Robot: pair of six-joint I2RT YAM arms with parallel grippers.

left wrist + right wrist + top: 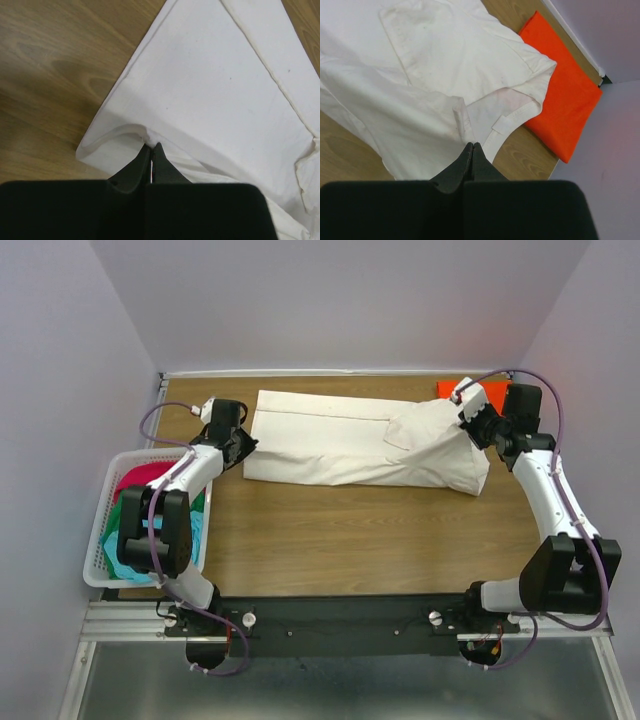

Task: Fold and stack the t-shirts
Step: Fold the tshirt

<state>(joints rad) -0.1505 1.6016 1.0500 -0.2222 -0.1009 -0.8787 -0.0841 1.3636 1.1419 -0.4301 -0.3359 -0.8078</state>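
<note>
The cream-white t-shirt (360, 440) lay across the far table (300, 530). The left gripper (152, 147) and right gripper (471, 146) each pinched one end, jaws together on cloth, evidently tensioning it for folding.

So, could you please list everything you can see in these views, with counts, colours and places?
cream-white t-shirt: one, cream-white, spread across the far half of the table
orange t-shirt: one, bright orange, folded flat in the far right corner beside the cream-white one
basket: one, white plastic lattice, at the table's left edge
bundled shirts: at least three, crimson, green and light blue, inside the basket
table: one, brown wood grain
left hand: one, black, shut on the cream-white t-shirt's left end
right hand: one, black, shut on the same shirt's right end
</note>
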